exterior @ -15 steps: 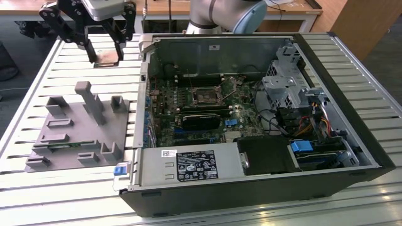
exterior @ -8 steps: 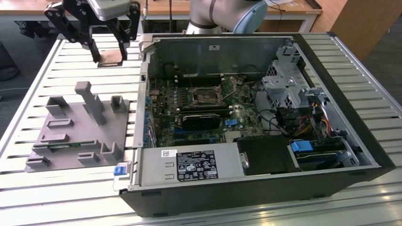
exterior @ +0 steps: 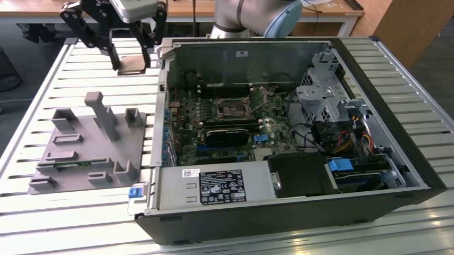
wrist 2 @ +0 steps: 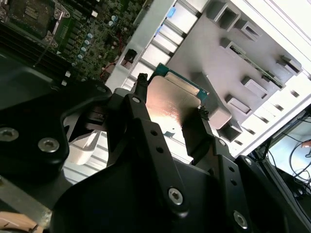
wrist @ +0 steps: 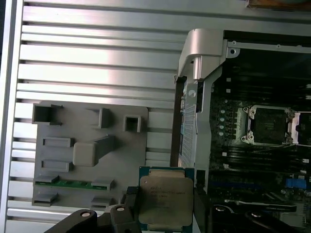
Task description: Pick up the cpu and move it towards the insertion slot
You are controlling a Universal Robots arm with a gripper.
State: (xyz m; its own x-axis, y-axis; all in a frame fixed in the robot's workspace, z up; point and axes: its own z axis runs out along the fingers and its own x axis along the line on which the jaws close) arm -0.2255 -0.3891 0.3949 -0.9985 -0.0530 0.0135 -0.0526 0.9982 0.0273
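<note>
- We note the hand (exterior: 133,62) clamped on the cpu (wrist: 164,203) by two opposite edges, lifted clear of the slatted tabletop (exterior: 64,79), beside the open case (exterior: 369,106)
- Risk: edge grip looks thin; a jolt could tilt or drop it short of the insertion slot (exterior: 233,107)
- Count: one cpu; one slot; one grey fixture block (exterior: 92,146)

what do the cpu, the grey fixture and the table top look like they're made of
The small square silvery-topped cpu, held in the black hand: brushed metal lid, catching the light, on a green board rim. The matte grey fixture block: probably moulded or printed plastic, with a dull, even surface. The slatted table top: likely aluminium, pale with a sheen.
</note>
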